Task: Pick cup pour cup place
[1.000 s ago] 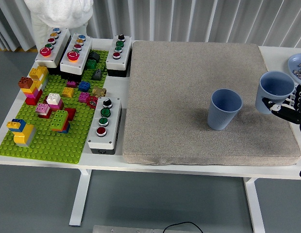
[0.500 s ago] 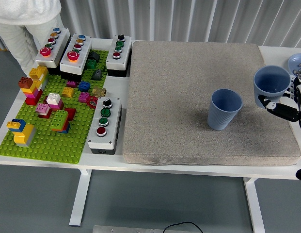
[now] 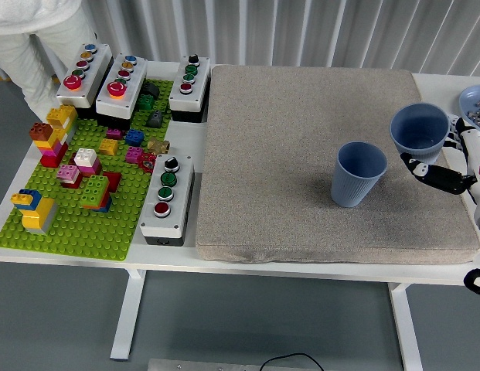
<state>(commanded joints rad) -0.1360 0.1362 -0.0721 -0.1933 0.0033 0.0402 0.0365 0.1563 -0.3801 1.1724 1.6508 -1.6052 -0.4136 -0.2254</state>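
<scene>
While clamped on a tilted blue cup (image 3: 420, 131), right robot hand (image 3: 444, 166) beside standing cup (image 3: 357, 174), grey mat (image 3: 301, 139) beneath.

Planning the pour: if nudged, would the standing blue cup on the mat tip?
The standing cup probably tips easily: it is tall, narrower at its base, likely light plastic. The soft grey mat may grip it, favouring toppling over sliding.

Two blue cups (image 3: 359, 173), four button boxes (image 3: 167, 198), one green baseplate (image 3: 73, 224).
</scene>
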